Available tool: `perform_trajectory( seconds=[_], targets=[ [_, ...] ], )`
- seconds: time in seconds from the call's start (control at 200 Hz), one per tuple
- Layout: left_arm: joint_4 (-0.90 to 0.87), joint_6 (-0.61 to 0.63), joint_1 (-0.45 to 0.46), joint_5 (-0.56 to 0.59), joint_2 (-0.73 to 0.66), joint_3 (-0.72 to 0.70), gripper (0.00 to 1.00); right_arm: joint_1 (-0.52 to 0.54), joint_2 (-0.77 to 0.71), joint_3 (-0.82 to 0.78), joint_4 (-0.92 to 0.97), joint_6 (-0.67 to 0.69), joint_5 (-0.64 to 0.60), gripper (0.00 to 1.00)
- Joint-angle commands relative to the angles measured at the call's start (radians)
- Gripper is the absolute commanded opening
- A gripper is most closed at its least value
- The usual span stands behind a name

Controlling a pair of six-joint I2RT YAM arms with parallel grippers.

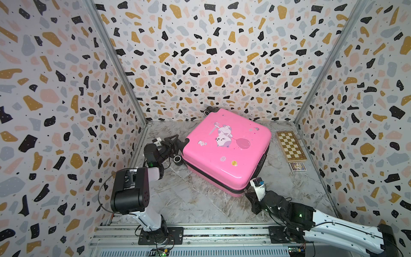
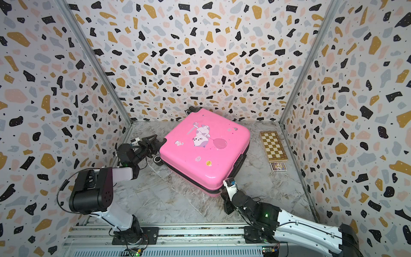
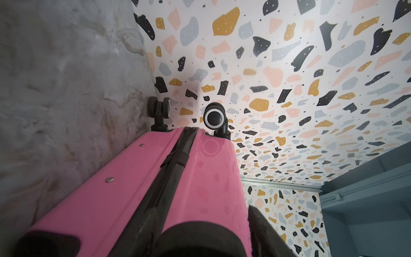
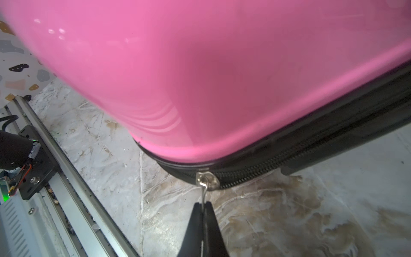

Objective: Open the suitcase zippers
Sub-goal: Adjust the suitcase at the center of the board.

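The pink suitcase (image 1: 224, 151) lay flat on the surface, toward the back wall, with a zipper pull (image 4: 203, 191) pinched at its near corner.

The step in hand looked like dragging the slider along the zippers (image 4: 300, 160), whose teeth beyond it read as meshed. The right claw (image 4: 203, 207) was clamped together on the pull's thin metal tab. The left claw (image 1: 179, 145) sat with its jaws either side of the shell's wheel end; whether squeezing or only bracketing, I cannot tell. The next move probably called for a steady draw along the black band, tab taut, case kept from sliding. Around it spread the marbled grey surface (image 1: 189, 200), a checkered board (image 1: 291, 145) and small printed box (image 1: 297, 166) by the right wall, terrazzo-print walls (image 1: 200, 55), and a metal rail (image 1: 200, 233) in front.
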State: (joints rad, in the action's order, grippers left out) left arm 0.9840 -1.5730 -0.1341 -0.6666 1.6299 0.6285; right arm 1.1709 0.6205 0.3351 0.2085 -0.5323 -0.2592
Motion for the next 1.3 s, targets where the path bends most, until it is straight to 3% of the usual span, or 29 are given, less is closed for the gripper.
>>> perform_trajectory(
  seconds=[0.0,0.145,0.34,0.671,1.056,1.291],
  targets=[
    [-0.041,0.129,0.018,-0.044,-0.037,-0.023,0.43,0.059,0.028,0.052,-0.095,0.091,0.103,0.00],
    [-0.046,0.128,0.023,-0.041,-0.030,-0.011,0.41,0.142,0.020,0.053,-0.068,0.108,0.061,0.00],
    [-0.060,0.136,0.033,-0.039,-0.027,-0.001,0.40,0.156,0.022,0.046,-0.049,0.096,0.086,0.00],
    [-0.092,0.160,0.062,-0.031,-0.037,0.003,0.40,0.141,0.271,0.164,-0.031,0.075,0.102,0.00],
    [-0.163,0.206,0.090,-0.030,-0.135,-0.061,0.39,-0.162,0.332,0.172,-0.078,0.142,0.300,0.00],
    [-0.387,0.318,0.089,-0.017,-0.307,-0.122,0.40,-0.370,0.410,0.197,-0.114,0.237,0.403,0.00]
  ],
)
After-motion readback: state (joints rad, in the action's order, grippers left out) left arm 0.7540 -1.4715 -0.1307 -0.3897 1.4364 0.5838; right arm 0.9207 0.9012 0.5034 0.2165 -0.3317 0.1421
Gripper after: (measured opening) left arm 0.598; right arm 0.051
